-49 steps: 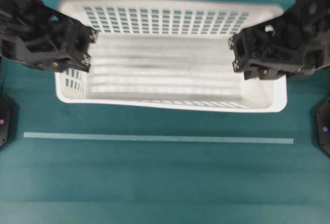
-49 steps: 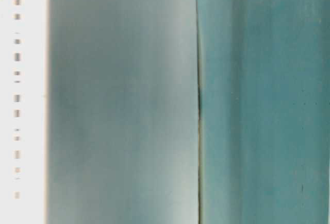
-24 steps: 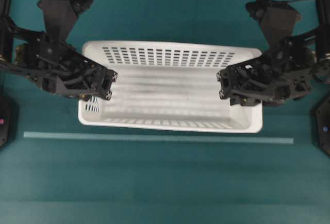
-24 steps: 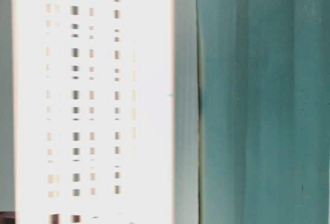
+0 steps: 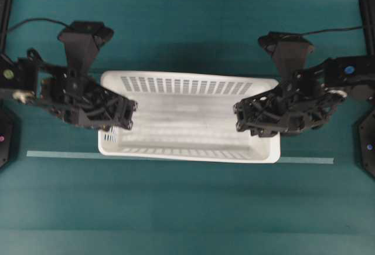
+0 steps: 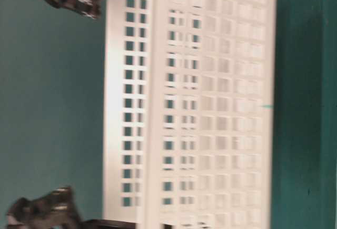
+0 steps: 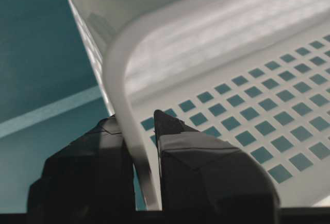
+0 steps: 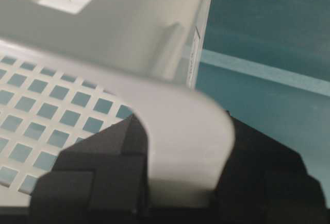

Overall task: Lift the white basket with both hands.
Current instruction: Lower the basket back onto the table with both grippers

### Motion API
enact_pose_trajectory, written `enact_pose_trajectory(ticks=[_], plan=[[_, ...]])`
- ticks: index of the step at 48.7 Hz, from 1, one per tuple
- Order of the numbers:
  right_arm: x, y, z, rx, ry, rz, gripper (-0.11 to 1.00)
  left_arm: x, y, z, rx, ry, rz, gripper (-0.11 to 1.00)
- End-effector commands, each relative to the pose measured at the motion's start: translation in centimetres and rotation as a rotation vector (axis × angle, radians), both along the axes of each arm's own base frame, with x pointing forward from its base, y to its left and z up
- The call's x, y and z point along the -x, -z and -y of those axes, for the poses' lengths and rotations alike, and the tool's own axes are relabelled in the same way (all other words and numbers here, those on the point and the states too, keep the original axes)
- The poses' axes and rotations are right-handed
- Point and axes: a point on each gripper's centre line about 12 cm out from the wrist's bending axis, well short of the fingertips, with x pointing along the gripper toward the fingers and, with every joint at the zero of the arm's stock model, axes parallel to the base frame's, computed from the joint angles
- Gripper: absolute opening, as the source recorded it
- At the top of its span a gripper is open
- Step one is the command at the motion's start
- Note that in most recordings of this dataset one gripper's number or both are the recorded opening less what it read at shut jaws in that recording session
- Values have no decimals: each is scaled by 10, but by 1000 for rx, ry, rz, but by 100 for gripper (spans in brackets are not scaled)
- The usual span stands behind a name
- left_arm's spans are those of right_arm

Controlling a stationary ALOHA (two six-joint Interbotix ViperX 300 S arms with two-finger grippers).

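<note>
The white basket [image 5: 187, 114] sits level between my two arms in the overhead view, and its perforated long wall [image 6: 210, 108] fills the table-level view. My left gripper [image 5: 121, 113] is shut on the basket's left end wall; up close the thin wall [image 7: 216, 44] is pinched between the fingers of that gripper [image 7: 135, 126]. My right gripper [image 5: 242, 118] is shut on the right end, with the broad rounded rim [image 8: 103, 28] clamped in that gripper [image 8: 181, 131]. I cannot tell whether the basket's floor touches the table.
A pale tape strip [image 5: 64, 154] runs across the teal table [image 5: 187, 208] in front of the basket, whose front edge overlaps it. Black arm bases [image 5: 366, 149] stand at both side edges.
The basket looks much smaller from overhead than a second ago. It has come down away from the camera with both grippers still clamped on its ends, and has entered the table-level view.
</note>
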Motion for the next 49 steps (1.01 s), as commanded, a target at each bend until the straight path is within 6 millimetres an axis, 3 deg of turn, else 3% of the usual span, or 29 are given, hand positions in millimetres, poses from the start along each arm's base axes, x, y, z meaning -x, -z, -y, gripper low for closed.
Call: enact_pose_trajectory(ticks=[1, 16, 29, 49], plan=[[-14, 5, -3, 24, -59, 41, 20, -12, -2, 3, -4, 8, 72, 1], [-21, 28, -2, 27, -76, -16, 20, -13, 25, -1, 7, -15, 39, 1], [-20, 37, -1, 27, -72, -33, 20, -18, 45, 0, 13, -20, -10, -1], [-20, 55, 4, 28, -64, -70, 20, -16, 55, 0, 14, -21, -39, -2]])
